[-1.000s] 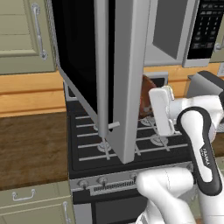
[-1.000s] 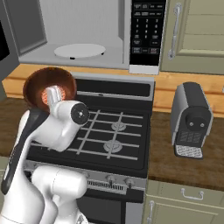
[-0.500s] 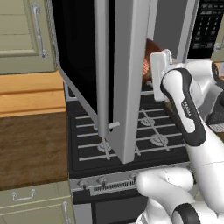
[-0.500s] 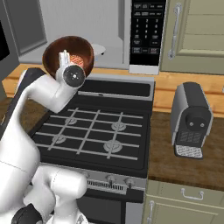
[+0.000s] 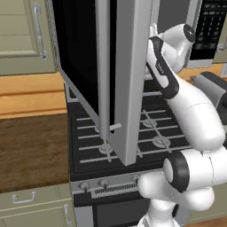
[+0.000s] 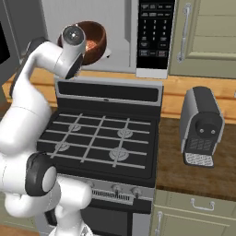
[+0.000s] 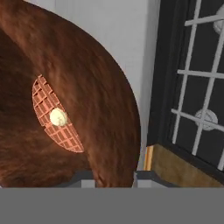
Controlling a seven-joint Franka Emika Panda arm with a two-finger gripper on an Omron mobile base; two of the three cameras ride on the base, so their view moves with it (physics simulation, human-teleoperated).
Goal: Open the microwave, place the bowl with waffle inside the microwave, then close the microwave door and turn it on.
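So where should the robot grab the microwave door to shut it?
Best guess: the grey vertical bar handle on the microwave door. The door stands swung wide open, edge-on to the left base view, and the bar runs along its free edge, far from the hinge. Coming from the outer, handle side lets the hand push or pull it round.

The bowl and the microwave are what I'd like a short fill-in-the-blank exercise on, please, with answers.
1. The microwave door stands ____.
2. Inside the bowl lies a ____.
3. The bowl is held up at the microwave's opening, above the back of the ____.
4. On the counter right of the stove stands a grey ____.

Missing words: open; waffle; stove; coffee machine
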